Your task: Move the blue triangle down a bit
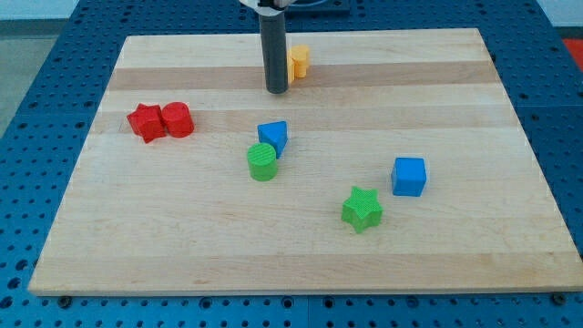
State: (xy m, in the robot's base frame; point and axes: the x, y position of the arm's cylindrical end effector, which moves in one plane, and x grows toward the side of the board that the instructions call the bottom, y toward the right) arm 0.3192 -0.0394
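The blue triangle lies near the middle of the wooden board. A green round block touches it at its lower left. My tip stands on the board above the blue triangle, a short gap away, toward the view's top. The dark rod rises straight up from the tip and partly hides a yellow block just to its right.
A red star-like block and a red round block touch each other at the view's left. A blue cube and a green star lie at the lower right. A blue perforated table surrounds the board.
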